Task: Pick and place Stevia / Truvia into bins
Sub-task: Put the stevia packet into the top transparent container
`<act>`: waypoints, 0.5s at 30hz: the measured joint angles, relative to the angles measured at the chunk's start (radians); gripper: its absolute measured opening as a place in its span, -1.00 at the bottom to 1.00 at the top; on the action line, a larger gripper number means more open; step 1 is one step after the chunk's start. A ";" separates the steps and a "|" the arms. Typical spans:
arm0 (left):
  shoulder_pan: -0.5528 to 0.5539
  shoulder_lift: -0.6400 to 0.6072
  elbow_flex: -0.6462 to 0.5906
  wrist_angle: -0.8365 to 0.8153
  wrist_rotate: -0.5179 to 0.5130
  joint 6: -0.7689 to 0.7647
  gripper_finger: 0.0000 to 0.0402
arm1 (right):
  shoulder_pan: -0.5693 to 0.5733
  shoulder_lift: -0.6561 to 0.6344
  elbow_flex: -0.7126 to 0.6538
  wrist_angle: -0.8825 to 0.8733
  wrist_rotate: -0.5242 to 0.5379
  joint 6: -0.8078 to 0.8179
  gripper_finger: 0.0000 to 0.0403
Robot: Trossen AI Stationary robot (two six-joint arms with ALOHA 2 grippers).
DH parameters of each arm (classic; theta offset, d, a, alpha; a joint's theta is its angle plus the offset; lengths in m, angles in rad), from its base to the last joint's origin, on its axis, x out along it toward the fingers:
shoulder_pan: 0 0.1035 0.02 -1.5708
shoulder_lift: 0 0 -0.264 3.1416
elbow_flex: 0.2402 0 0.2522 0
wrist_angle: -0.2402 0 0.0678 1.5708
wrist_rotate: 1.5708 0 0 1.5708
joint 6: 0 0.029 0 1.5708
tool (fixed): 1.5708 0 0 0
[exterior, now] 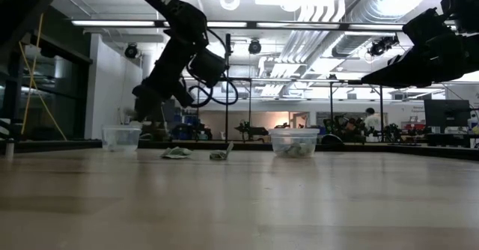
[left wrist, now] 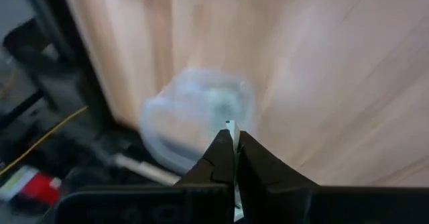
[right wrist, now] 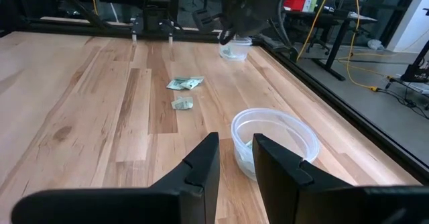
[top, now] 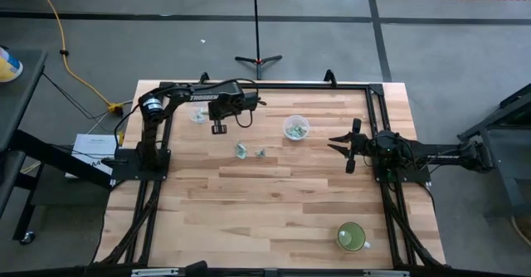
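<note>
My left gripper (left wrist: pixel 232 147) is shut on a pale sweetener packet and hangs above the left clear cup (left wrist: pixel 198 117), which stands near the table's far left corner (top: pixel 199 115); in the low view the gripper (exterior: pixel 144 104) is just above that cup (exterior: pixel 122 138). The right clear cup (top: pixel 296 128) holds several packets (right wrist: pixel 249 149). Two packets lie flat on the wood between the cups (top: pixel 241 150) (top: pixel 260 153). My right gripper (right wrist: pixel 234 150) is open and waits in the air beside the right cup (right wrist: pixel 275 140), touching nothing. My left gripper pinches one packet between its two fingers, pointing down from above. Only a thin edge of the packet (left wrist: pixel 231 127) sticks out past the fingertips. The packet is lifted clear, over the left cup.
A green mug (top: pixel 353 237) stands near the table's near right corner. A dark frame rail (top: pixel 274 86) runs along the far edge and down both sides. Bare wood fills the middle and near part of the table (top: pixel 265 211).
</note>
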 joint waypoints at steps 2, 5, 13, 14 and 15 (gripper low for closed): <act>0.001 0.000 0.000 -0.026 -0.041 -0.009 -0.82 | 0.000 0.000 0.000 0.000 0.000 0.000 -0.59; 0.007 0.000 0.000 -0.045 -0.052 -0.015 -0.83 | 0.000 0.000 0.000 0.000 0.000 0.000 -0.59; 0.087 -0.002 -0.037 -0.029 -0.039 -0.023 -0.80 | 0.000 0.000 0.000 0.000 0.000 0.000 -0.59; 0.097 -0.002 -0.042 -0.031 -0.035 -0.023 -0.78 | 0.000 0.000 0.000 0.000 0.000 0.000 -0.59; 0.106 -0.002 -0.047 -0.030 -0.025 -0.023 -0.76 | 0.000 0.000 0.000 0.000 0.000 0.000 -0.59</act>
